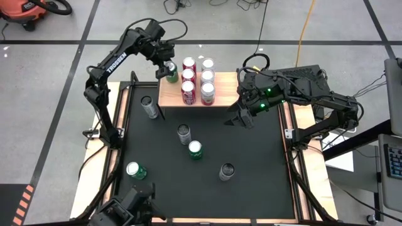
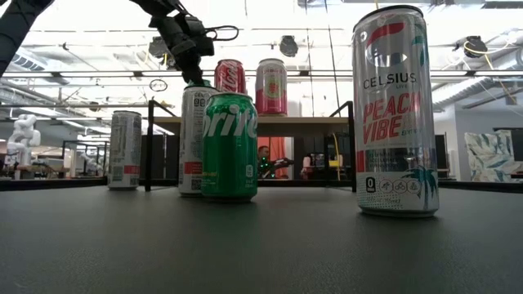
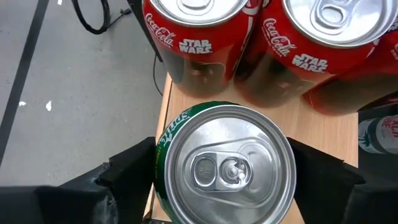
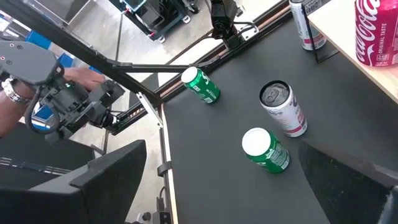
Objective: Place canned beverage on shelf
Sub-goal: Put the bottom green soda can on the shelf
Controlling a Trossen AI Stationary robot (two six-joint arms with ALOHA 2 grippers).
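The shelf (image 1: 220,80) is a light-wood platform at the far side of the black mat (image 1: 251,163). Red cans (image 1: 188,76) and pink cans (image 1: 207,78) stand on it in two rows. At its far left corner a green Sprite can (image 3: 224,165) stands upright with my left gripper (image 1: 168,66) around it. The can's own body hides its bottom, so I cannot tell if it rests on the wood. In the low view a tall white can (image 2: 194,139) hides it. My right gripper (image 1: 241,119) hovers open over the mat, right of the shelf. My left gripper has the green can between its two fingers, one finger (image 3: 134,171) against each side of the can's wall just below the top rim (image 3: 160,155). The fingers slant down from above on the shelf's far left. The can stays upright at the shelf's left edge (image 3: 163,106).
Several cans stand on the mat: a tall silver one (image 1: 149,107), a silver one (image 1: 183,134), a green one (image 1: 195,149), a grey one (image 1: 227,171) and a green one near the front left (image 1: 135,170). A person's hand (image 4: 15,93) shows beyond the table.
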